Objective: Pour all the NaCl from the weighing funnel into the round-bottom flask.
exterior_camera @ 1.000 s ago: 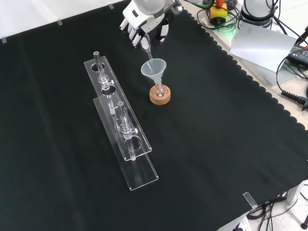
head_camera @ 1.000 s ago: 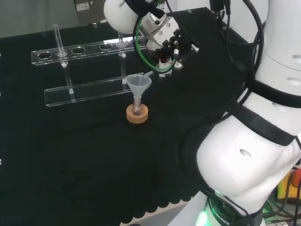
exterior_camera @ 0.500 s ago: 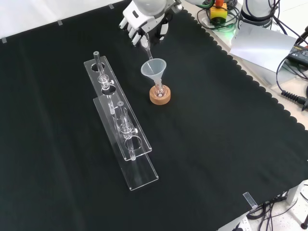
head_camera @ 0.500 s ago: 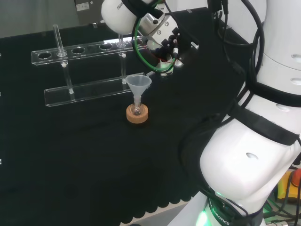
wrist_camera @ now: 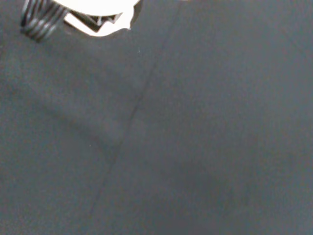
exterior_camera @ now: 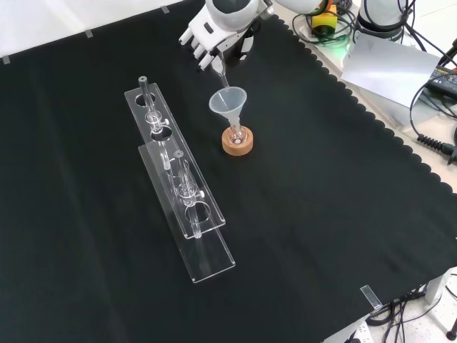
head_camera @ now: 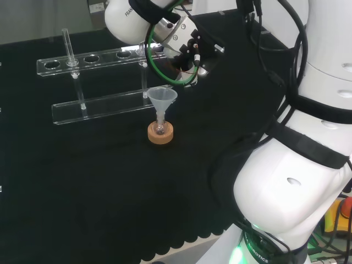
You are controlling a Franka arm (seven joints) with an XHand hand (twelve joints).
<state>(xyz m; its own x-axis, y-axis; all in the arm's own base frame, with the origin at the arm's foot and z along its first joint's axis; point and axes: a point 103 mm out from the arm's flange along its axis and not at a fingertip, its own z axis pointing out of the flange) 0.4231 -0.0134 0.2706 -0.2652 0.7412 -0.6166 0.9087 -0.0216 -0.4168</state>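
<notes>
- The table [exterior_camera: 321,186] is covered by a black cloth with a scalloped edge, which runs along the right side of the front view and the near side of the head view.
- The white arm [head_camera: 297,165] takes up the right of the head view, its links curving up and over toward the middle of the table.
- A clear plastic rack [exterior_camera: 178,193] lies on the cloth, left of the flask in the front view and behind it in the head view; it has two long tiers, the upper one with a row of round holes, and a thin glass tube [head_camera: 68,44] stands upright at one end.
- The robot hand [exterior_camera: 214,39] hangs above the cloth at the top of the front view, fingers curled downward and clamped on the weighing funnel [exterior_camera: 218,71].
- The weighing funnel is a slim clear piece, tilted down, with its lower tip just at the rim of the plastic funnel [exterior_camera: 227,103].
- The plastic funnel is a translucent cone standing upright with its stem in the neck of the round-bottom flask [exterior_camera: 236,134].
- The round-bottom flask is small and clear and sits near the middle of the table on a cork ring [head_camera: 160,133]; what it holds cannot be told.
- In the wrist view a blurred white part of the robot hand [wrist_camera: 98,12] shows over plain dark cloth.
</notes>
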